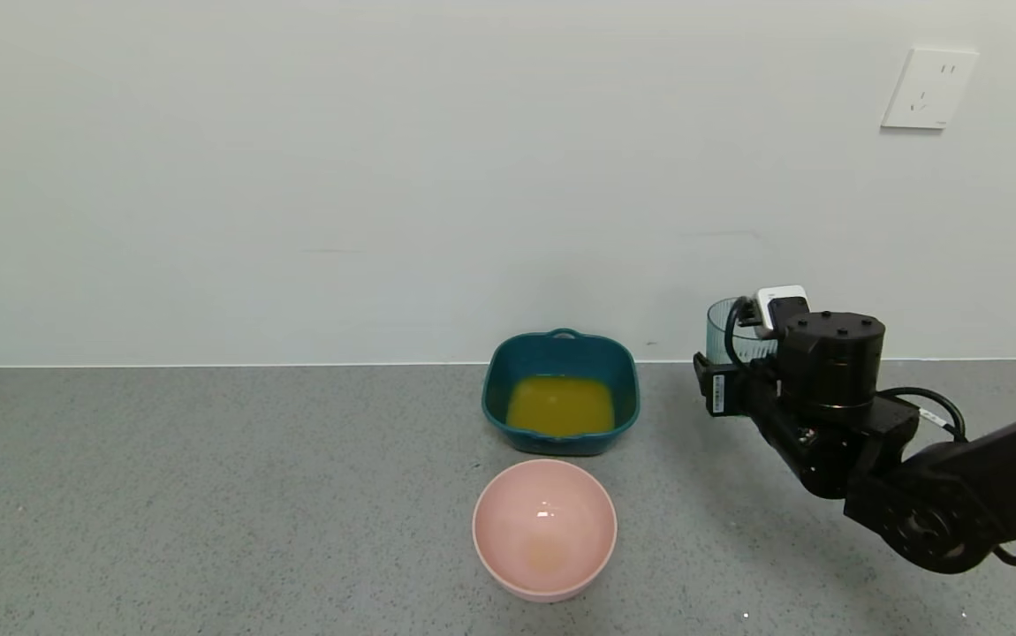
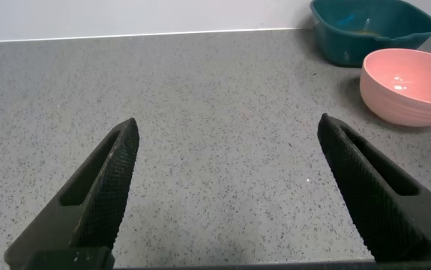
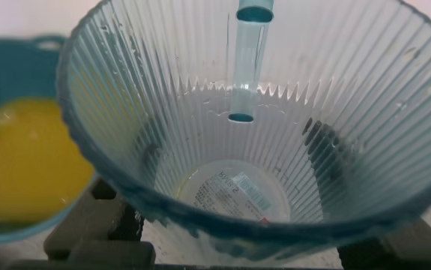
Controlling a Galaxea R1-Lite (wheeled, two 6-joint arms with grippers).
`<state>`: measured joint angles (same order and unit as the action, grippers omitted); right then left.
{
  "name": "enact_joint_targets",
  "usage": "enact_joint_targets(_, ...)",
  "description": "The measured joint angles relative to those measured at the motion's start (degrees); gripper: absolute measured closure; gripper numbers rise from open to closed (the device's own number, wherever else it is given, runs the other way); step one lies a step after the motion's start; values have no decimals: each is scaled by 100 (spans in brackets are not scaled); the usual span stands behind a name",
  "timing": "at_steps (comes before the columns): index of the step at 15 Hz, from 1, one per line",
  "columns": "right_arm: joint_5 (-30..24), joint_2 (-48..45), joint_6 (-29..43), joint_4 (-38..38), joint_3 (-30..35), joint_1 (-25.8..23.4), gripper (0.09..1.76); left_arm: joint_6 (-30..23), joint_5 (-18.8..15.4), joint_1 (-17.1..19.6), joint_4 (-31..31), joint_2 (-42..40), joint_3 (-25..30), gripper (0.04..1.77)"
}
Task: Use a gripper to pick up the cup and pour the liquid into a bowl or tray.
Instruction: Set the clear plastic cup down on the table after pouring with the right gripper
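Note:
My right gripper (image 1: pixel 738 353) is shut on the cup (image 1: pixel 724 332), a ribbed pale blue-green tumbler held upright above the counter, to the right of the dark teal dish (image 1: pixel 561 341). The right wrist view looks down into the cup (image 3: pixel 275 150). A white printed label shows at its base, and dark fingers (image 3: pixel 326 154) show through its walls. The orange-yellow liquid (image 1: pixel 560 405) lies pooled in the teal dish (image 3: pixel 20 56). My left gripper (image 2: pixel 226 131) stands open over bare counter, out of the head view.
A round pink bowl (image 1: pixel 544 528) sits just in front of the teal dish, and the left wrist view shows both, the pink bowl (image 2: pixel 410 86) and the teal dish (image 2: pixel 372 34). A white wall with a socket (image 1: pixel 928 88) backs the grey speckled counter.

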<state>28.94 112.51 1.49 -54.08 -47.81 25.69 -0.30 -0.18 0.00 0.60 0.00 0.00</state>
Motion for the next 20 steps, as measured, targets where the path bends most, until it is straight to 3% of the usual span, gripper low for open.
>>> enact_joint_targets(8,-100,594,247,-2011,735,-290,48,-2,0,0,2,0,0,9)
enact_joint_targets(20,-450,1473,495,-2516,707,-1301,48,-2,0,0,0,0,0,9)
